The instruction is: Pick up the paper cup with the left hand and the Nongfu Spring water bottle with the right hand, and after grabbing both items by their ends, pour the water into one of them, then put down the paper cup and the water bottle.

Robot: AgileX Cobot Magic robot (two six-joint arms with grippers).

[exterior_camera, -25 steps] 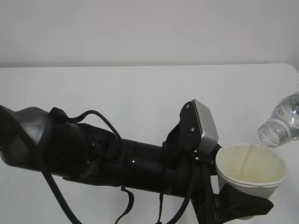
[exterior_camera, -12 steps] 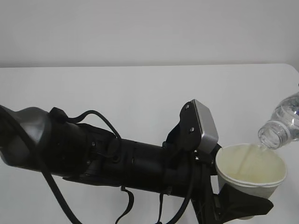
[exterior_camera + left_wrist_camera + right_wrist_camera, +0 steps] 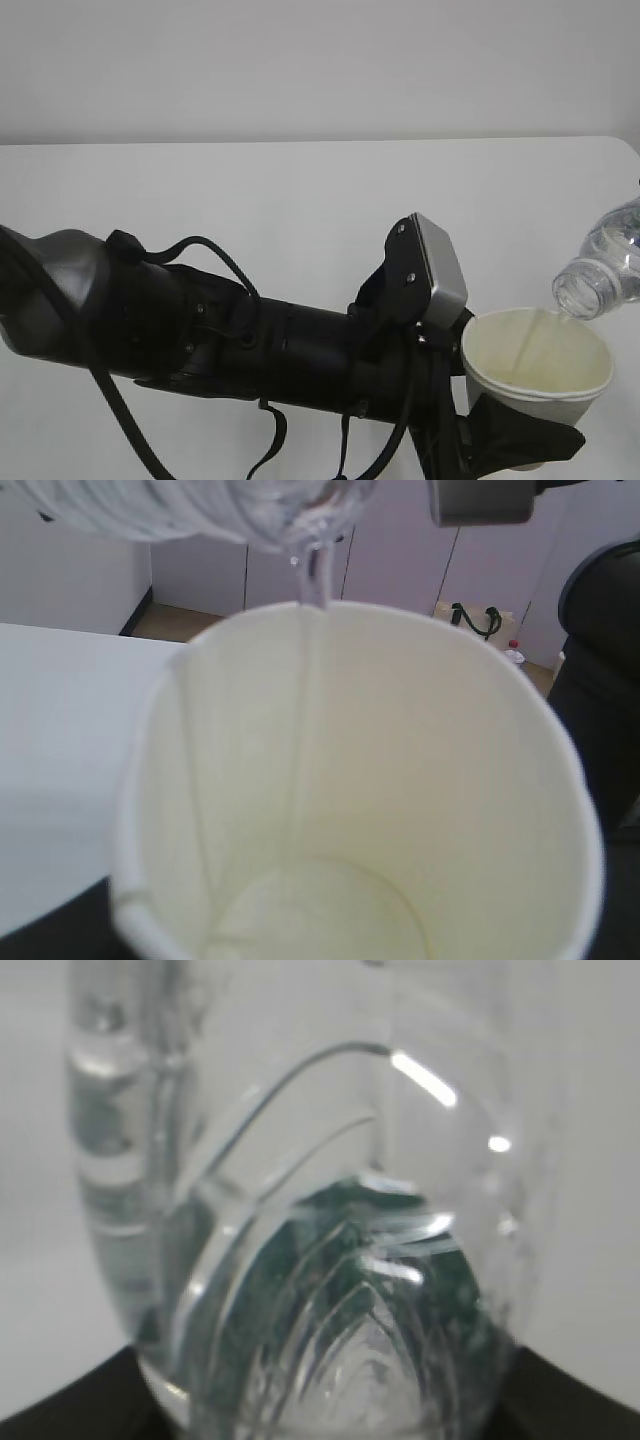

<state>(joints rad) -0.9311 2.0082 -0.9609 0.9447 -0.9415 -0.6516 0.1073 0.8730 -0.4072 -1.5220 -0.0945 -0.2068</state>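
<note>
The paper cup [image 3: 537, 368] sits in your left end effector [image 3: 520, 440], raised above the plain white tabletop [image 3: 250, 200] with a bare pale wall [image 3: 300, 60] behind it. The Nongfu Spring water bottle [image 3: 605, 272], gripped at its base by your right end effector, tips over the rim and sends a thin stream of water [image 3: 312, 575] into it. Since the earlier frame the bottle's mouth has barely shifted and both arms have stayed put.

White table [image 3: 300, 190] (pale wall [image 3: 320, 60] behind).
</note>
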